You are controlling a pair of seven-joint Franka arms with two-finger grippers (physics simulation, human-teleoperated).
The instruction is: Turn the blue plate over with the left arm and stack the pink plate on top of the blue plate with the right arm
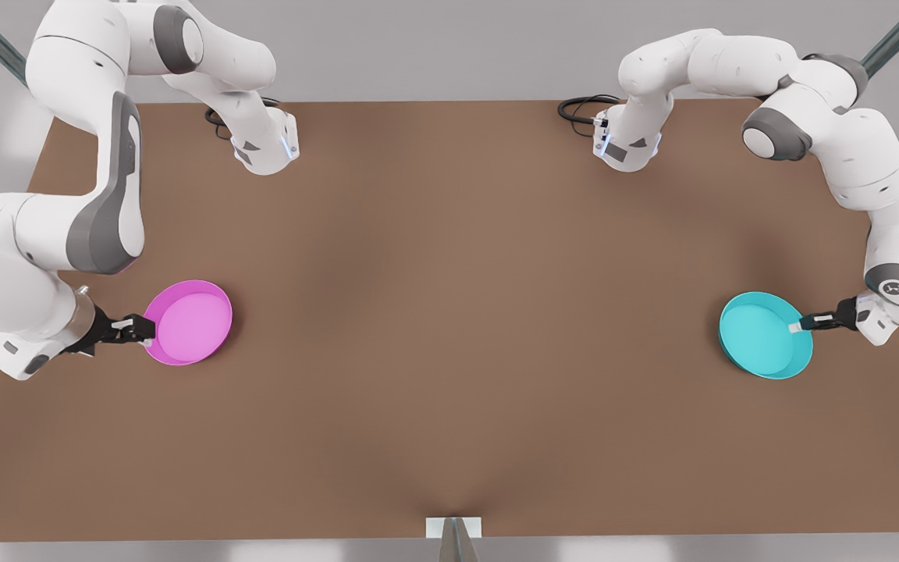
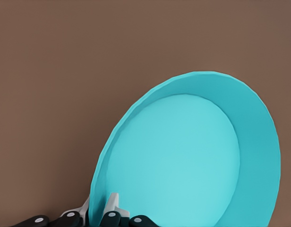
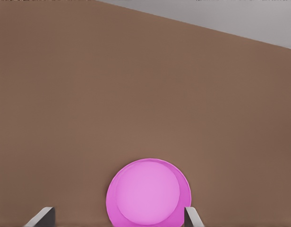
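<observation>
The blue plate point(image 1: 762, 337) is near the front view's right edge of the table, tilted, with its inside showing. My left gripper point(image 1: 797, 327) is shut on its rim from the right side. In the left wrist view one fingertip point(image 2: 112, 204) lies inside the blue plate point(image 2: 183, 161) and the other outside the rim, so my left gripper point(image 2: 99, 209) pinches the rim. The pink plate point(image 1: 189, 321) lies flat, open side up, at the front view's left. My right gripper point(image 1: 137, 329) is open at its left rim. In the right wrist view the right gripper point(image 3: 118, 220) has its fingers spread wide around the near side of the pink plate point(image 3: 148, 193).
The brown table point(image 1: 449, 312) stretches wide between the two plates. Both arm bases and their black cables point(image 1: 582, 109) sit at the far edge. A small white bracket point(image 1: 453, 527) stands at the middle of the near edge.
</observation>
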